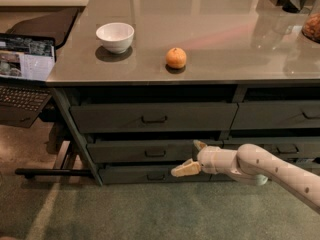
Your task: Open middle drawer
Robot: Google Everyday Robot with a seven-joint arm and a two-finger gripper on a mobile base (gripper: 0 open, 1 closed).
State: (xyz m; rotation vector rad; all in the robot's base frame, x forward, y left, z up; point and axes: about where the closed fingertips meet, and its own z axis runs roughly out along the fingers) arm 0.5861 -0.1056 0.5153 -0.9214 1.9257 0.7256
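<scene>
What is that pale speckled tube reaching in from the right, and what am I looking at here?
That is a robot's arm, and the two-fingered part at its tip is the gripper. A single camera looks down at a grey counter with drawers beneath it. On top sit a white bowl and an orange, and a laptop stands at the left. The gripper is low in front of the drawers, just right of the handle of the middle drawer. Its fingers are spread and it holds nothing. That drawer looks closed.
</scene>
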